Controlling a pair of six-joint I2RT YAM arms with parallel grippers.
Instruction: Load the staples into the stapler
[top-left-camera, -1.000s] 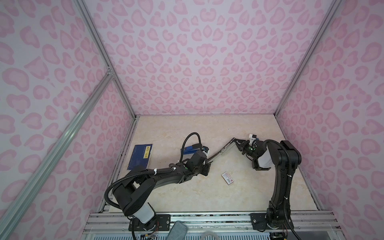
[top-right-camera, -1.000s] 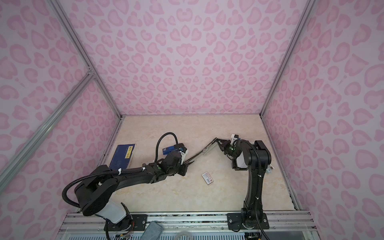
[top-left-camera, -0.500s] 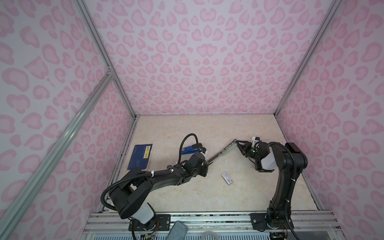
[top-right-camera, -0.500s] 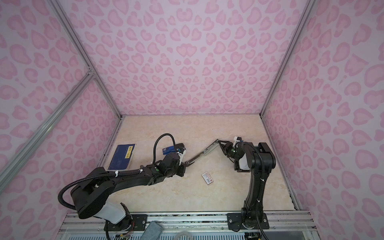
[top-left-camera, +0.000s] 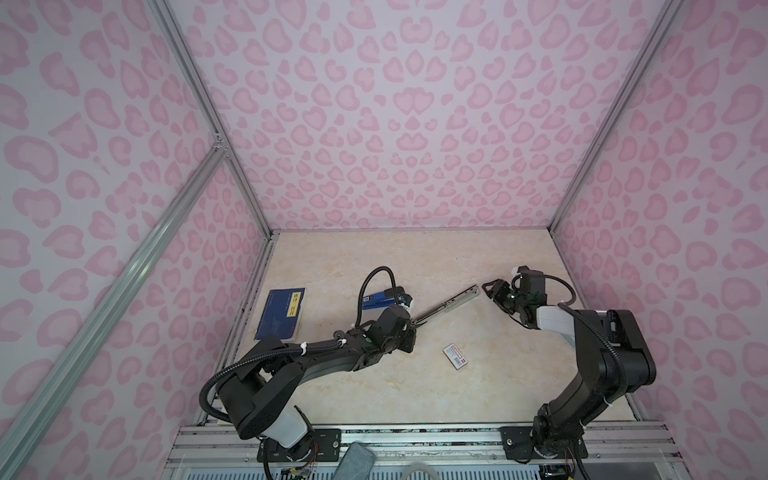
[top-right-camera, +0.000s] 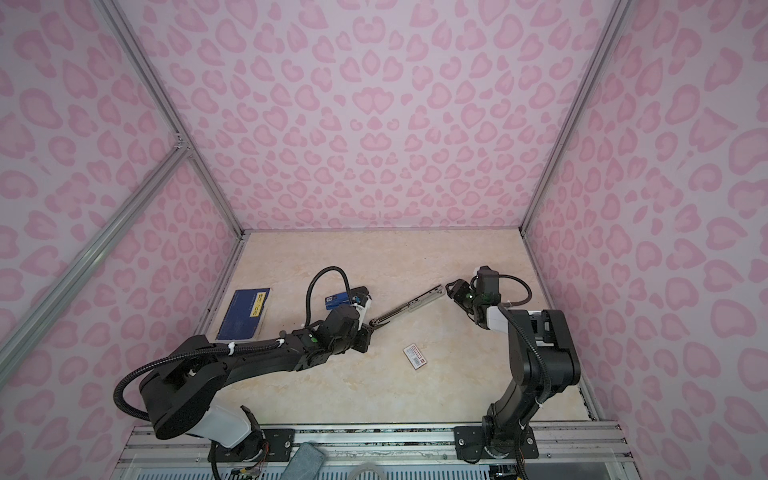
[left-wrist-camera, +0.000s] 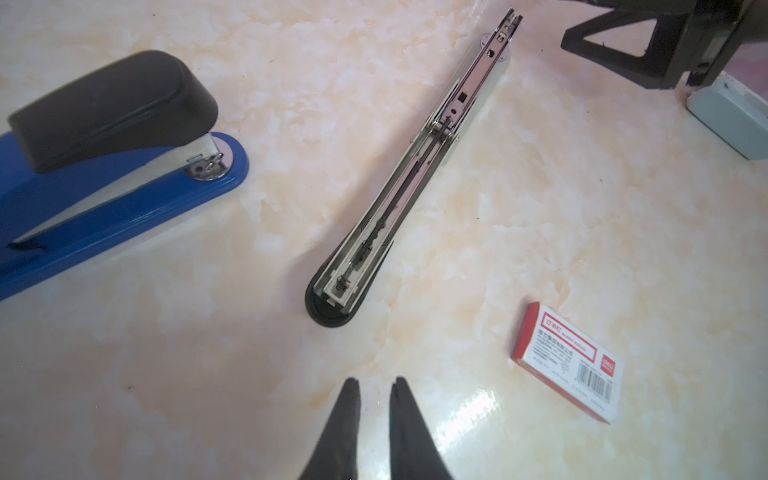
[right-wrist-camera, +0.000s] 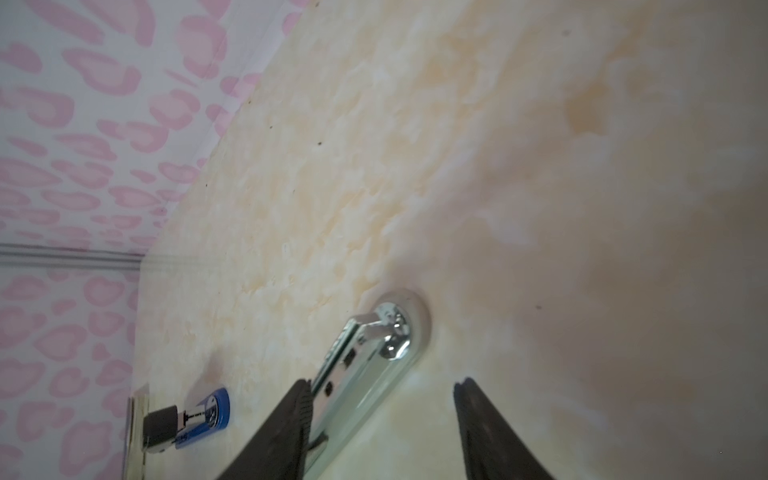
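The opened stapler (left-wrist-camera: 415, 178) is lying flat on the desk (left-wrist-camera: 582, 216) with its rail facing up, so it is waiting for a strip. Your left fingers (left-wrist-camera: 345, 419) are hovering barely apart and empty. Your right fingers (right-wrist-camera: 286, 424) are standing wide apart at its far tip, clamping nothing. The staples are sitting unseen inside the closed staple box (left-wrist-camera: 567, 361), near right, with open desk all round it.

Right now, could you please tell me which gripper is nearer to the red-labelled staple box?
Left. The left gripper is a short way from the staple box, by the black end of the open stapler; the right gripper is farther, at that stapler's opposite metal tip.
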